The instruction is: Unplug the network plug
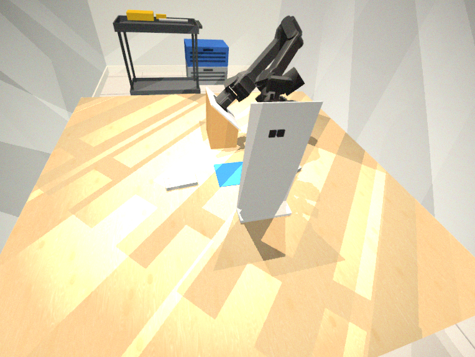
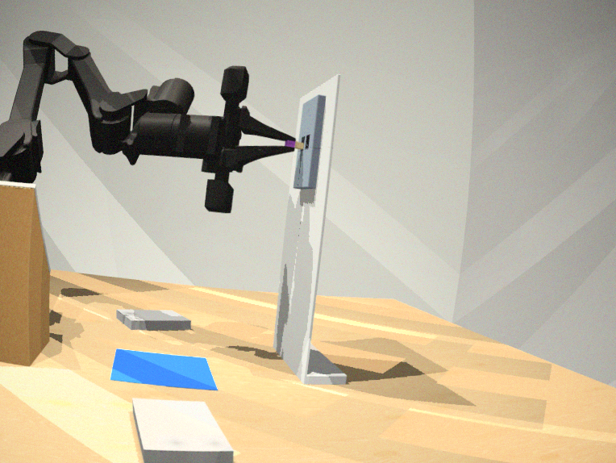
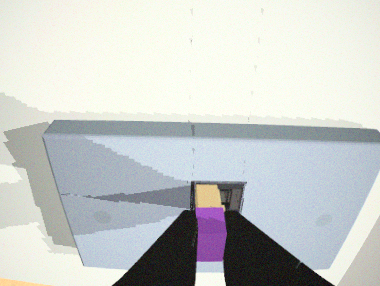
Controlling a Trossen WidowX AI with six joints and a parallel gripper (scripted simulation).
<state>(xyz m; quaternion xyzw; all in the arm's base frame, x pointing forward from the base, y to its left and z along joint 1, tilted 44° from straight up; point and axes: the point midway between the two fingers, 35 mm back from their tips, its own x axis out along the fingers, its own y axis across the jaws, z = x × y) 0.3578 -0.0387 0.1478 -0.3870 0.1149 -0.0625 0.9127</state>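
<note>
Pincer (image 2: 293, 143) clamped on purple plug (image 3: 211, 238), fingers above and below it. Plug seated in socket of grey plate (image 2: 310, 124) high on upright panel (image 2: 298, 278). Blue square (image 2: 161, 369) lies on surface (image 2: 447, 423), on the arm's side of panel's foot.

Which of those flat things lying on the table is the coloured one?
The blue square, between the two grey slabs; it alone is coloured and looks flush with the table.
</note>
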